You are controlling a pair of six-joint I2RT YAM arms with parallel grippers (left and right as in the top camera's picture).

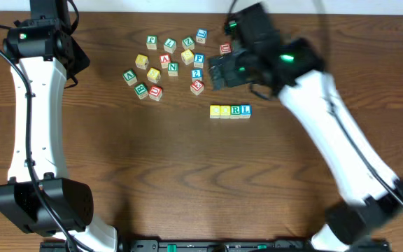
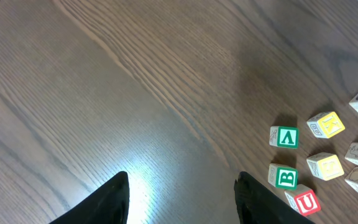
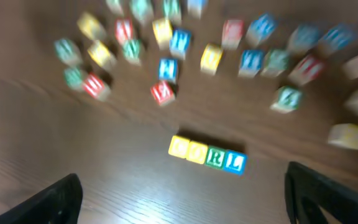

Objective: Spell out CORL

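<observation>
The four CORL cubes stand in a touching row on the table: yellow C (image 1: 215,110), yellow O (image 1: 224,110), green R (image 1: 235,110) and blue L (image 1: 245,110). The right wrist view, blurred, shows the same row with C (image 3: 179,147), O (image 3: 197,152), R (image 3: 215,157) and L (image 3: 234,162). My right gripper (image 1: 221,71) hovers above and behind the row, wide open and empty (image 3: 182,177). My left gripper (image 1: 75,59) sits at the far left, its fingers apart over bare wood (image 2: 182,180), holding nothing.
Several loose letter cubes (image 1: 170,63) lie scattered behind the row, among them a red-lettered cube (image 1: 197,87) nearest the row. The left wrist view shows a green V cube (image 2: 284,137), a green B cube (image 2: 284,177) and a red U cube (image 2: 304,200) at its right.
</observation>
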